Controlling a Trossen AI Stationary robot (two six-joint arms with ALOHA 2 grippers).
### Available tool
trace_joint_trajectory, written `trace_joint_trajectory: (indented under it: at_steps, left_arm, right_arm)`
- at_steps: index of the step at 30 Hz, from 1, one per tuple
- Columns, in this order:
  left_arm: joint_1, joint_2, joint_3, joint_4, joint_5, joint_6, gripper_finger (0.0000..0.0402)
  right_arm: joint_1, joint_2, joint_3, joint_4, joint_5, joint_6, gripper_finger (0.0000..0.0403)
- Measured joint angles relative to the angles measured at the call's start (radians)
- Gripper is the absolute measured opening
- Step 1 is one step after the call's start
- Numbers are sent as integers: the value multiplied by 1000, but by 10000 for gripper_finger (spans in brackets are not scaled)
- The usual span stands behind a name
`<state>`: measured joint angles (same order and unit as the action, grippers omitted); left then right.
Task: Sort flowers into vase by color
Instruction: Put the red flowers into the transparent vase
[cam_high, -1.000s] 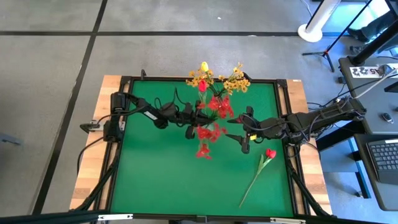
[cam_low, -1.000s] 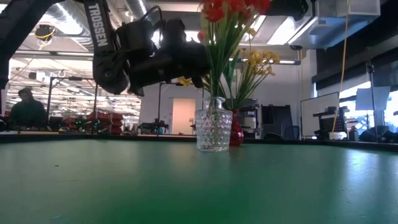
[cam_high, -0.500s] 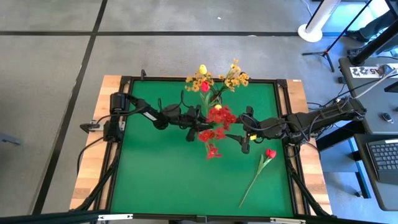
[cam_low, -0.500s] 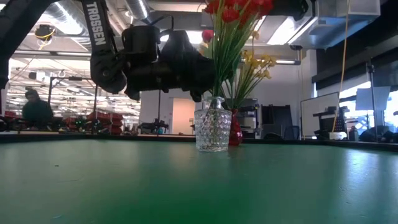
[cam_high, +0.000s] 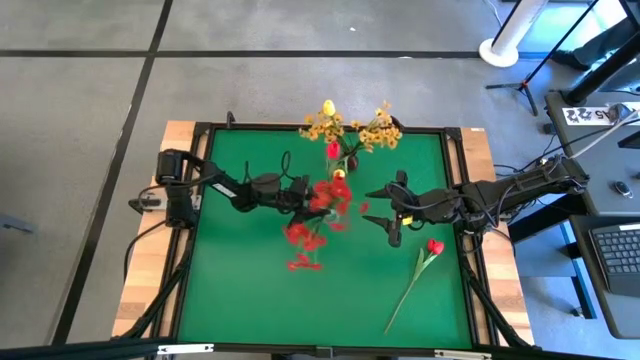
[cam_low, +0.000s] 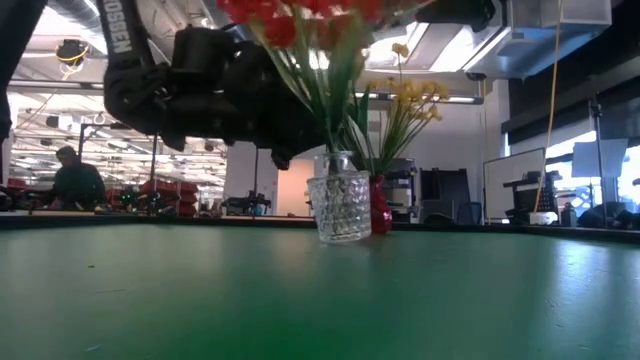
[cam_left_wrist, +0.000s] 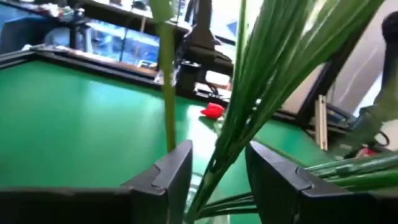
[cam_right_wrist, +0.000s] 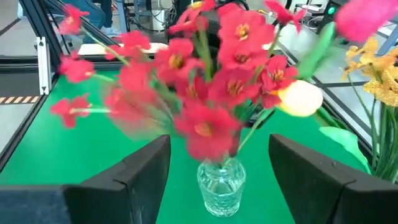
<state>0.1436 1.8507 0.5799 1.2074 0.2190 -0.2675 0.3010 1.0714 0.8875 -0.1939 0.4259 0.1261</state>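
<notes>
Red flower bunch (cam_high: 310, 215) now tipping further left in clear vase (cam_low: 339, 208) than before; left gripper (cam_left_wrist: 214, 171) backing away leftward, fingers spreading apart around green stems (cam_left_wrist: 261, 93). Right gripper (cam_high: 385, 212) hovering right of vase, fingers open, empty. Red tulip (cam_high: 433, 246) lying on green table (cam_high: 240, 290) right of vase. Yellow flowers (cam_high: 350, 125) sitting behind vase.

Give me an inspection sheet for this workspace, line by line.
Surface: green mat in a black frame.
Job's things: red flowers in a clear vase; yellow sprays in a red vase behind it; one red tulip lying on the mat.
Clutter: nothing seen.
Grippers: left gripper open around green stems; right gripper open, empty, facing the clear vase.
Cables: run along both arms.
Surroundings: person seated in the background.
</notes>
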Motion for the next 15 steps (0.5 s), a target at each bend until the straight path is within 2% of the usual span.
trace_joint_trajectory:
  at_steps: [8, 15]
  left_arm:
    - [2, -84, -5, -89, -81, 19, 166]
    - [9, -87, 23, -181, -82, 7, 191]
  right_arm:
    - [0, 0, 0, 36, 0, -3, 270]
    - [0, 0, 0, 57, 0, -4, 270]
